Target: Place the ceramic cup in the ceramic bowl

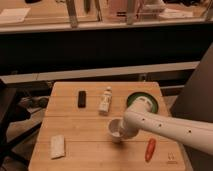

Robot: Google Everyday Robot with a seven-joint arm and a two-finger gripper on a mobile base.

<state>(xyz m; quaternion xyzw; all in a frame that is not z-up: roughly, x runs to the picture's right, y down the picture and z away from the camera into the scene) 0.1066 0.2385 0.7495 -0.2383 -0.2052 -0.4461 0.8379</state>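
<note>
The ceramic cup (115,129) is small, white and round, and is near the middle of the wooden table (80,130). My gripper (125,131) is at the cup's right side, at the end of my white arm, which reaches in from the right. It holds the cup. The ceramic bowl (151,101), green inside with a darker rim, sits at the table's back right. The arm's rounded joint covers its front left part.
A white bottle-shaped figure (105,100) and a black block (82,98) lie behind the cup. A white packet (57,146) lies at the front left. An orange-red carrot-like item (149,149) lies at the front right, under the arm.
</note>
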